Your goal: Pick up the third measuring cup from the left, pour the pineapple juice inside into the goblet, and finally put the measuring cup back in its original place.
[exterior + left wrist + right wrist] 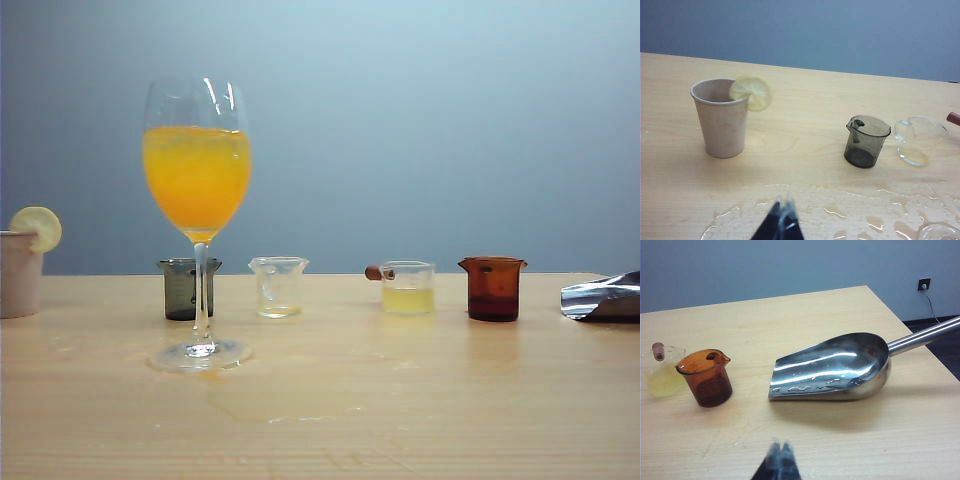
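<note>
Nearest, both grippers sit pulled back at the table's near edge, well apart from every cup: the left gripper and the right gripper each show fingertips pressed together, holding nothing. Puddles wet the wood just ahead, so a foot could slide. The goblet, already holding orange drink, is tall and easily knocked. Farther back, the third measuring cup with pineapple juice stands near the amber cup; a wide approach risks bumping it. A steel scoop lies well aside.
</note>
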{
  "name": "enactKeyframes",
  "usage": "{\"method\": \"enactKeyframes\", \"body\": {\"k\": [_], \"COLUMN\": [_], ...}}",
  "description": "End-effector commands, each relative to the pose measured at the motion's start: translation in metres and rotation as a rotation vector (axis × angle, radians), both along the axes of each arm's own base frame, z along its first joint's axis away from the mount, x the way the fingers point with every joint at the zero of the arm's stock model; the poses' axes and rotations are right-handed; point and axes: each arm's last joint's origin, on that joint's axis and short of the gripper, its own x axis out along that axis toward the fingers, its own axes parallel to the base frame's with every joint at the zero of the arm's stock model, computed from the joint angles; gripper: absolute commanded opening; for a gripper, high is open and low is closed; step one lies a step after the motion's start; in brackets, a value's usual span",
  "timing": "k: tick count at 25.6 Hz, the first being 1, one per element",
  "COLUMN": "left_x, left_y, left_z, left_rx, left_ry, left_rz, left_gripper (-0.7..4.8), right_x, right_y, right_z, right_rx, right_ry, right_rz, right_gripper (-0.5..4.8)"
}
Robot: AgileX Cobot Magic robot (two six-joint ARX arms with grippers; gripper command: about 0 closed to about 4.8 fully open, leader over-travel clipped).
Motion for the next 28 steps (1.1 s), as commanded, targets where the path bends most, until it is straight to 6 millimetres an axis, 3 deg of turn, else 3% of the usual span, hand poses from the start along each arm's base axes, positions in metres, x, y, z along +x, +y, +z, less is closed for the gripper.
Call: {"method": "enactKeyframes", "body": {"k": [1,8,11,19,24,25,28], "left_x": [0.000,0.000,-0.001,-0.021,-0.023,-0.018,-0.009], "left_y": [0.000,0.000,-0.001,-0.002,-0.003,-0.004,-0.006], "left_z": [0.003,0.003,0.011,0.076,0.115,0.131,0.154], "left_rx": [-0.002,-0.003,-0.050,-0.094,-0.095,-0.095,-0.097], "left_ry": [-0.019,-0.022,-0.048,-0.174,-0.200,-0.192,-0.173], "left_rz": [0.002,-0.003,-0.026,-0.023,-0.039,-0.049,-0.068], "left_gripper": [-0.05,-0.05,-0.05,-0.05,-0.05,-0.05,-0.05], "right_x": [0.000,0.000,-0.001,-0.010,0.013,0.024,0.040], "right_y": [0.000,0.000,0.001,0.006,0.016,0.022,0.035], "right_z": [-0.001,-0.002,0.008,0.088,0.125,0.134,0.143], "right_rx": [-0.021,-0.021,-0.017,0.035,0.027,0.023,0.027], "right_ry": [-0.004,0.009,-0.022,-0.122,-0.080,-0.070,-0.088], "right_rz": [-0.004,-0.003,0.028,0.074,0.121,0.151,0.212], "right_gripper": [-0.01,-0.01,-0.01,-0.05,-0.05,-0.05,-0.05]}}
